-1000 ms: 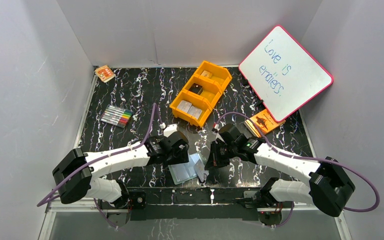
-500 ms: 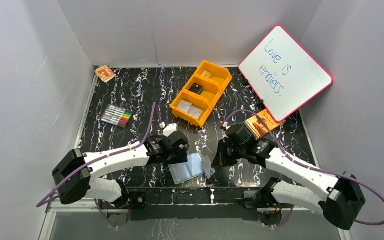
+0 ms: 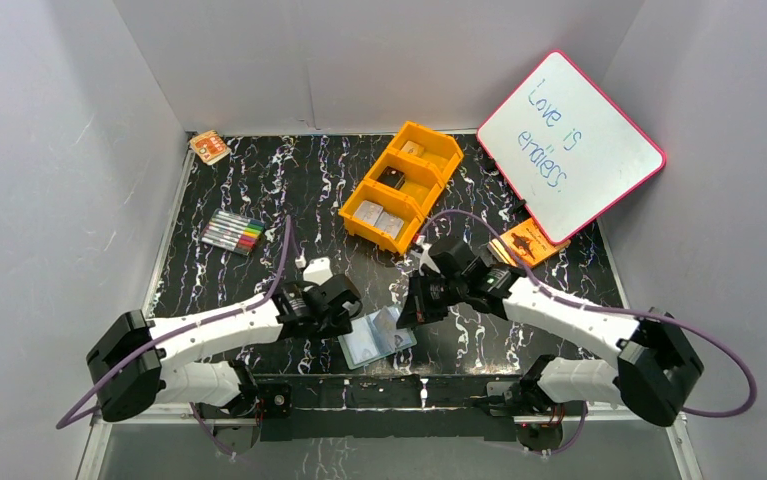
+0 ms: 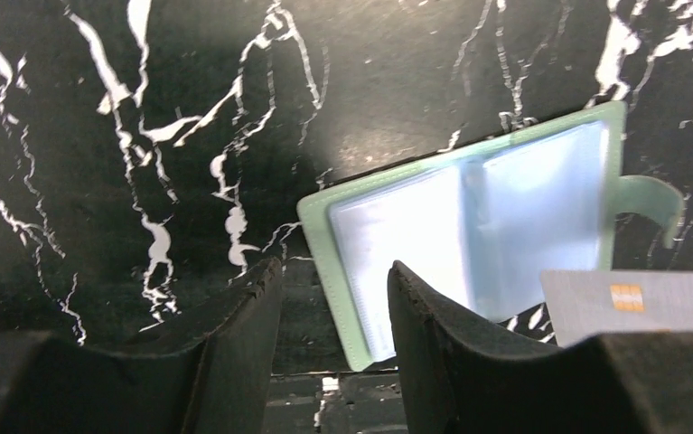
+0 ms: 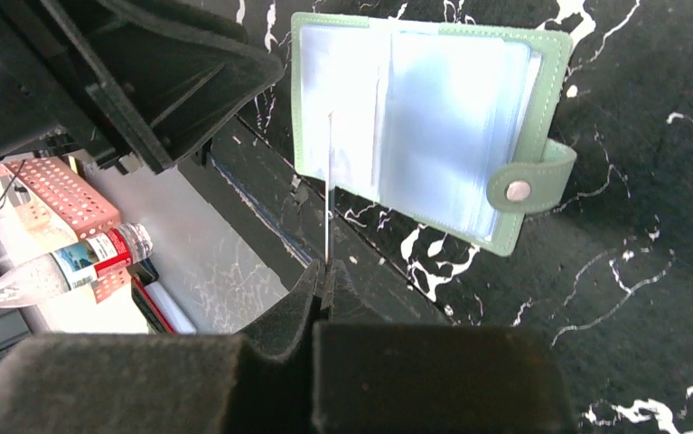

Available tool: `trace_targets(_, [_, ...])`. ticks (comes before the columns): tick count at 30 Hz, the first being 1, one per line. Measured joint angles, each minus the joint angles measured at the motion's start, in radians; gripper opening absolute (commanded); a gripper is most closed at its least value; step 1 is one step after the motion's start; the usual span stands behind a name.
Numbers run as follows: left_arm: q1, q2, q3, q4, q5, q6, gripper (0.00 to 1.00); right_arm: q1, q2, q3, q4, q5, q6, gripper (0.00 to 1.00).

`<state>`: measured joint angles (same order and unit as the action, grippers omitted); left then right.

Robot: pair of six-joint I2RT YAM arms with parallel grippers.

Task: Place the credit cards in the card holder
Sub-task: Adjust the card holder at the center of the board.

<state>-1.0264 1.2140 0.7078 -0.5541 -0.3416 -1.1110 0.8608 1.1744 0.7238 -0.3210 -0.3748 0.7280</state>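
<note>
Card holder (image 3: 376,340) is lying open and flat on the black marbled table (image 3: 259,190), lower centre of the top view, between the two grippers; pale blue pockets are facing up; snap tab (image 5: 528,185) is sticking out at its right side in the right wrist view. Right gripper (image 5: 324,271) is pinching a silver-grey credit card (image 4: 636,303) edge-on, jaws clenched on the card's near end; the card's far end is sitting over the holder's right-hand pocket page; can't tell whether it is touching the plastic or entering a slot. Left gripper (image 4: 333,271) is hovering at the holder's lower left corner in its own camera, jaws standing apart, nothing clamped between them; one finger (image 4: 424,334) is overlapping the holder's edge in that view, contact unclear. Orange three-compartment bin (image 3: 369,235) is sitting at upper centre, well apart from the holder; silver-grey cards (image 3: 379,217), a black card (image 3: 391,177) and a tan card (image 3: 414,150) are lying one kind per compartment. Marker set (image 3: 231,232) is lying at left; whiteboard (image 3: 569,145) is leaning at upper right.
</note>
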Motion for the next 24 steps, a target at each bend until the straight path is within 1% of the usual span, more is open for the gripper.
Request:
trace_targets(5, [0.000,-0.055,-0.057,-0.016,0.001,-0.050,0.40,0.000,0.091,0.000,0.066,-0.015,-0.003,0.00])
trace_targets(9, [0.001,-0.067,-0.088,-0.004,0.018,-0.061,0.36,0.000,0.107,0.000,0.096,-0.014,-0.003,0.00])
trace_targets(17, [0.003,0.053,-0.091,0.084,0.060,-0.032,0.28,0.000,0.090,-0.048,0.146,0.006,0.002,0.00])
trace_targets(24, [0.030,0.156,-0.023,0.148,0.082,0.041,0.26,0.000,-0.027,-0.115,0.142,0.056,0.008,0.00])
